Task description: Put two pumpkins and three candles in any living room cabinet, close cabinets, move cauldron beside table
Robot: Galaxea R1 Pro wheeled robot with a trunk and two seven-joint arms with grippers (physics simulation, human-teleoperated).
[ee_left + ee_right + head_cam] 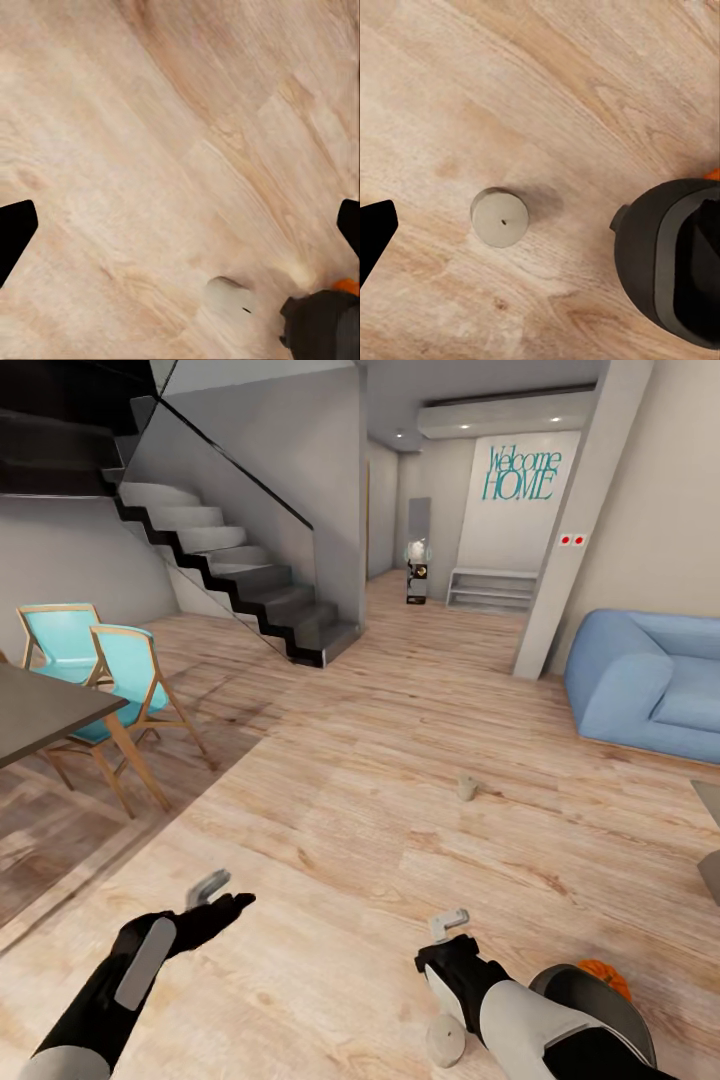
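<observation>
Pale plank floor [380, 800], wide open ahead | one candle [467, 788] mid-room, another [446, 1041] by my right gripper [450, 925] | pumpkin [606, 976] behind right forearm | left gripper [208, 888] empty, jaws spread; right jaws: cannot tell | sofa [650, 685] right, dining desk [45, 710] left.

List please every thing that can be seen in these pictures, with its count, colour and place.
candles: two, pale grey-beige; one on the floor beside the right forearm, one farther ahead toward the sofa
pumpkin: one, orange, on the floor behind the right arm, mostly hidden
chairs: two, turquoise with wood frames, beside the dark table
stairs: one flight, grey and black, far left
sofa: one, blue, far right
wall lettering: teal, "Welcome HOME"
left gripper: black and grey, above bare floor, looks open
right gripper: black and grey, above the floor, opening unclear
</observation>
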